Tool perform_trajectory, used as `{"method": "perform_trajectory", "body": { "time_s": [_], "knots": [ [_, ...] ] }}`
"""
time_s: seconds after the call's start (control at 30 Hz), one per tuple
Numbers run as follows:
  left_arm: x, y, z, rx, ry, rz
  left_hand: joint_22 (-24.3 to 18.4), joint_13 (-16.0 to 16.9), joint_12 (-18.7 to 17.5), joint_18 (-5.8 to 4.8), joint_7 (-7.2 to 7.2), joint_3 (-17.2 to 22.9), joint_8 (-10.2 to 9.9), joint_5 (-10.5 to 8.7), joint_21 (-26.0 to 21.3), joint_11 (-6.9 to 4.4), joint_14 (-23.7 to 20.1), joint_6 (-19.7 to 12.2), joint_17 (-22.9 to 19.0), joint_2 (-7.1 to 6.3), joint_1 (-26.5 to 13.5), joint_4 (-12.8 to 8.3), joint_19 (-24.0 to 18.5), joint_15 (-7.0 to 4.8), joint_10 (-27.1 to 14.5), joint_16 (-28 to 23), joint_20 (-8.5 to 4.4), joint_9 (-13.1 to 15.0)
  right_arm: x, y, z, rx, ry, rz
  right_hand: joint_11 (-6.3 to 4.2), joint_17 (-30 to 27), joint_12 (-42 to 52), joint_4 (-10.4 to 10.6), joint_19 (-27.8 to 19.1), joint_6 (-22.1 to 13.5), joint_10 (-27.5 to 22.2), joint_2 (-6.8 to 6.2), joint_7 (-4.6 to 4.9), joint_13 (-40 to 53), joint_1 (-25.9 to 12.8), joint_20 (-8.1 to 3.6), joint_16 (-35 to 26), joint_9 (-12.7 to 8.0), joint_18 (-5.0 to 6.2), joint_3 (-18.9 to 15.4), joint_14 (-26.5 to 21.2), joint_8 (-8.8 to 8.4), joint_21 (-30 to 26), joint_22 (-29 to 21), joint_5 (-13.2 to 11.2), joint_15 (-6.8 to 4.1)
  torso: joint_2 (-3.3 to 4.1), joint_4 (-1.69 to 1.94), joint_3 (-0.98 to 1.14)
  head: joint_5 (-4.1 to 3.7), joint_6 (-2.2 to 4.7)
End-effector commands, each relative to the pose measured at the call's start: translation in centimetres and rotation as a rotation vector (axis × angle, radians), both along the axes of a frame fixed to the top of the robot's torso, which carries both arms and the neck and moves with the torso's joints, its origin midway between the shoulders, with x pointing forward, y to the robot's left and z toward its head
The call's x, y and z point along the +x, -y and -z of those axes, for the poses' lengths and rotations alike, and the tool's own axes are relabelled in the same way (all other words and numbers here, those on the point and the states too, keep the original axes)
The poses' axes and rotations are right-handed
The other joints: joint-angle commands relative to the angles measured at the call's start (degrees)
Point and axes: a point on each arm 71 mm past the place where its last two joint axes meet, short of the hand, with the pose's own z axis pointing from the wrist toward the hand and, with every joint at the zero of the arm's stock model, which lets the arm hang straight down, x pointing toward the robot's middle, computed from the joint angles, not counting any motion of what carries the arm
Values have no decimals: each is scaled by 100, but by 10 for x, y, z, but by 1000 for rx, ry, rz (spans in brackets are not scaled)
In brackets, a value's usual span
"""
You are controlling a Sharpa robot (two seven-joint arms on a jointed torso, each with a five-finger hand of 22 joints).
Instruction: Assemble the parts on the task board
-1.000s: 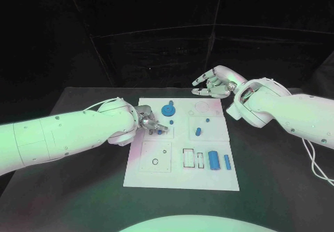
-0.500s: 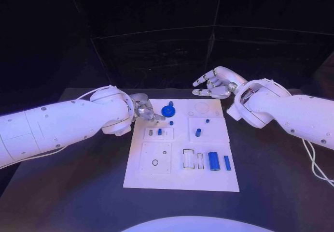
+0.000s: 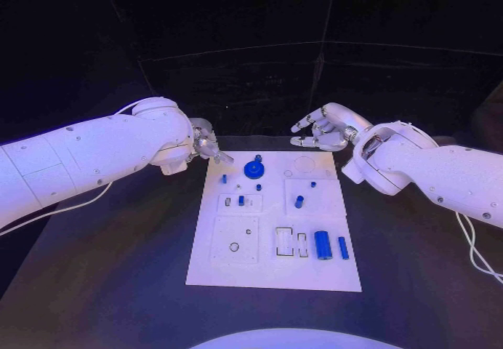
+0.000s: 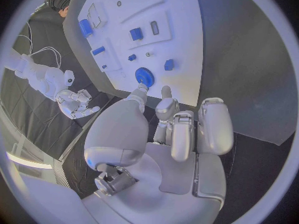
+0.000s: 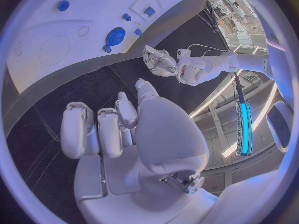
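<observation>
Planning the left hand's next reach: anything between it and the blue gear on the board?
Nothing visible. The left hand hangs off the task board's far left corner, holding nothing, and only bare board lies between it and the blue gear.

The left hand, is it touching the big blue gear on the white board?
Apart. In the head view the left hand sits off the task board's far left corner, with bare white board between its fingers and the gear.

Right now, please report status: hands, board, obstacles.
Left hand empty, off board's far-left corner. Right hand empty, beyond far edge. Task board unobstructed; blue gear seated.
</observation>
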Motion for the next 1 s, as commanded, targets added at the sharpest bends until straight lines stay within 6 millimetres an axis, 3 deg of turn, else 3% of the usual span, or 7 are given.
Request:
{"method": "perform_trajectory", "body": {
  "time_s": [0.03, 0.23, 0.43, 0.63, 1.0],
  "knots": [
    [6, -3, 4, 67, -45, 39, 19, 16, -2, 57, -15, -225, -36, -21, 2, -12, 604, 85, 1509, -42, -194, 163, 14, 30, -7, 18, 30, -45, 0, -3, -2, 1, 8, -10, -14, 313, -25, -13, -13, -2, -14, -4, 6, -12, 45, -21, -24, -5, 12, -23, 348, 33, -27, -7, 16, -29, 8, -5, -11, -8, -1],
    [15, -7, 12, 99, -65, 30, 73, 59, 49, 46, -44, -422, -48, -23, 47, -41, 604, 176, 1509, -21, -209, 308, 42, 8, 36, 18, 11, -77, 1, -6, -1, 2, 8, -16, -14, 313, -25, -13, -13, -2, -14, -4, 6, -12, 45, -21, -24, -5, 12, -23, 348, 33, -27, -7, 16, -29, 5, 2, 0, 7, -20],
    [20, -5, 19, 110, -70, 25, 84, 54, 48, 43, -51, -508, -64, -23, 54, -48, 604, 198, 1509, 12, -179, 368, 50, -1, 38, 18, 1, -96, 1, -7, -1, 3, 9, -18, -14, 309, -27, -13, -15, -2, -15, -2, 6, -13, 46, -21, -27, -5, 12, -22, 347, 33, -28, -10, 18, -29, 1, -14, -9, 6, -27],
    [20, 2, 25, 111, -78, 36, 95, 58, 54, 40, -54, -605, -82, -23, 60, -52, 604, 213, 1509, 43, -169, 445, 56, -5, 42, 18, -6, -114, 1, -8, -1, 3, 8, -20, -14, 309, -27, -13, -15, -2, -15, -2, 6, -13, 46, -21, -27, -5, 12, -22, 347, 33, -28, -10, 18, -29, -2, 3, -1, -3, -37],
    [19, 9, 31, 126, -109, 60, 131, 77, 80, 31, -68, -700, -94, -21, 86, -62, 604, 276, 1509, 125, 72, 425, 72, -14, 63, 18, -14, -140, 2, -8, -1, 2, 8, -19, -14, 309, -27, -13, -15, -2, -15, -2, 6, -13, 46, -21, -27, -5, 12, -22, 347, 33, -28, -10, 18, -29, -3, -1, 1, 0, -41]
  ]
}}
